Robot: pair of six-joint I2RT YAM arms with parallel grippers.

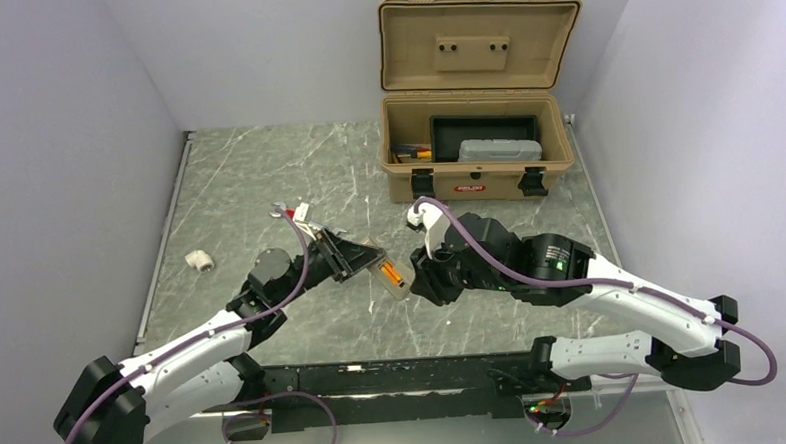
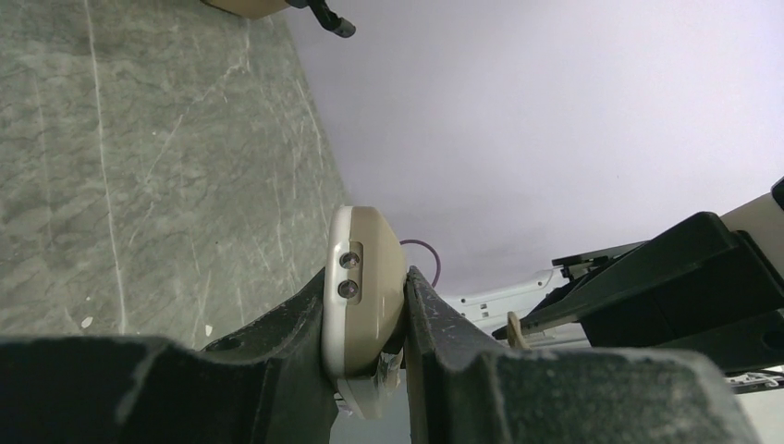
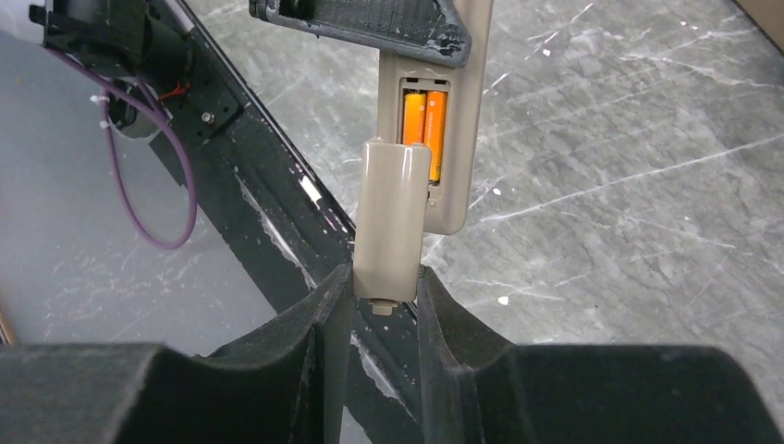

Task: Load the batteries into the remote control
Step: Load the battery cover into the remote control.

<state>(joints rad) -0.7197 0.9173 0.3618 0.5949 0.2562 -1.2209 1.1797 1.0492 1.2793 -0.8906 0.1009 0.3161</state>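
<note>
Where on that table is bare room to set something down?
Bare: the far-left stretch between wall and toolbox, and the strip along the black base rail. Crowded: the middle, where left claw holds the remote control and right claw its battery cover.

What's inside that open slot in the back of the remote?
Two orange batteries lie side by side in the bay of the remote. Their near ends are partly hidden under the cover that the right gripper holds.
</note>
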